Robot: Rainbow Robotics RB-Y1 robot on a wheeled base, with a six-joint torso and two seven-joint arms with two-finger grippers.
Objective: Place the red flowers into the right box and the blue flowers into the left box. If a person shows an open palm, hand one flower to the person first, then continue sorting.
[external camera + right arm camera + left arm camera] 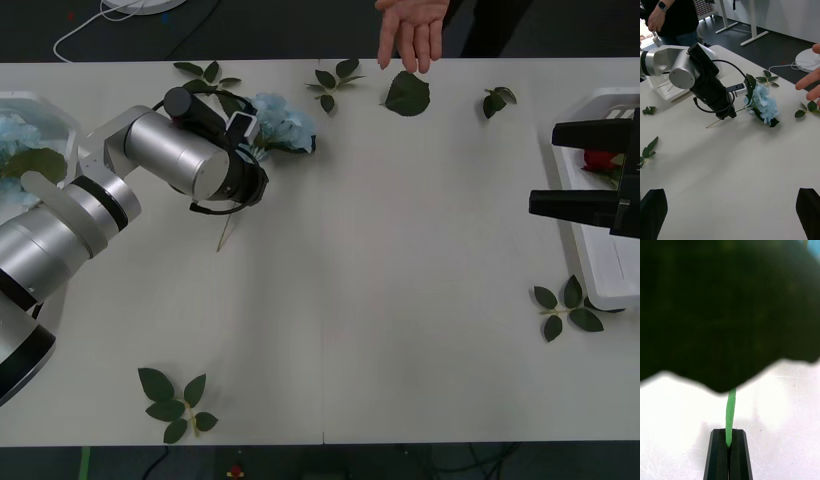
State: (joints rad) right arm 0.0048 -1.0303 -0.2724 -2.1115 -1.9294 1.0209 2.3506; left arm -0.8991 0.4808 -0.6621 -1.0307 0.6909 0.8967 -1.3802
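A blue flower (282, 122) with a pale fluffy head is at the table's far left-centre, and my left gripper (248, 128) is shut on its green stem (730, 412). A dark leaf (726, 307) hides the bloom in the left wrist view. The same flower (765, 105) shows low over the table in the right wrist view. A person's open palm (410, 30) reaches over the far edge. My right gripper (543, 169) hangs open over the right box (600, 255), where a red flower (600, 160) lies. The left box (40, 105) holds blue flowers (15, 135).
Loose green leaf sprigs lie near the front left (175, 405), beside the right box (565, 305) and along the far edge (335, 80), with a single big leaf (407, 93) under the hand. A white cable (90, 25) runs on the floor beyond.
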